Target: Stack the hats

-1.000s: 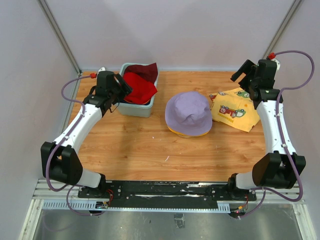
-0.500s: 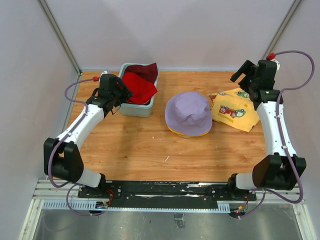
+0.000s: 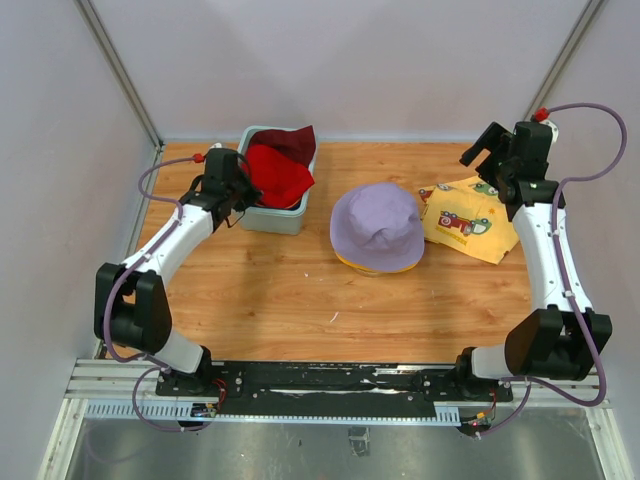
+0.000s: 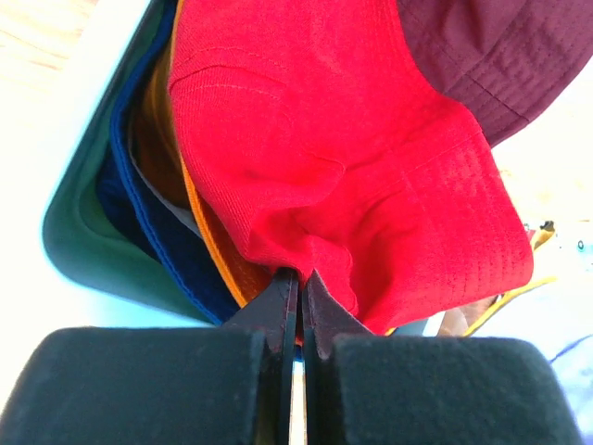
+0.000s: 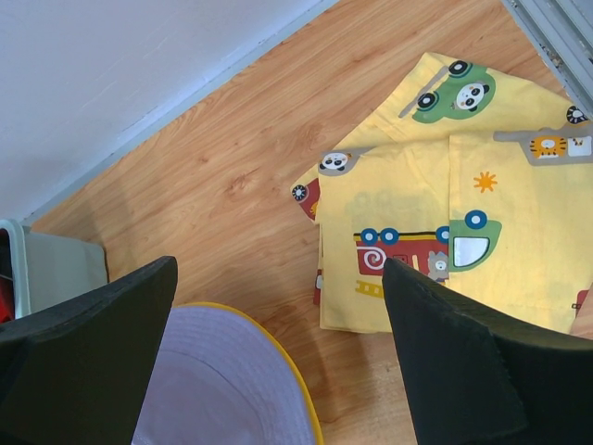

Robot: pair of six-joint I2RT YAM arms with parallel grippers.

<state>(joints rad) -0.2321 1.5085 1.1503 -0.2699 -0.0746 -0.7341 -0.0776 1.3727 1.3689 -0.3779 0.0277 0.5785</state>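
A lavender hat (image 3: 377,225) lies on a yellow hat (image 3: 378,268) at the middle of the table, only the yellow rim showing. A teal tub (image 3: 270,219) at the back left holds a red hat (image 3: 275,172) and a maroon hat (image 3: 299,140). My left gripper (image 3: 243,182) is at the tub's left rim. In the left wrist view it (image 4: 298,278) is shut on the near edge of the red hat (image 4: 352,148), with an orange hat (image 4: 218,264) and a navy hat (image 4: 176,250) beneath and the maroon hat (image 4: 482,46) behind. My right gripper (image 5: 278,269) hangs open above the table, holding nothing.
A flat yellow cloth (image 3: 465,220) printed with cars lies at the right of the stacked hats, under my right arm. The right wrist view shows it (image 5: 463,213) beside the lavender hat (image 5: 213,389). Grey walls close in the table's back and sides.
My left gripper has come down at the tub's rim and shut on the red hat's edge. The right arm has not moved.
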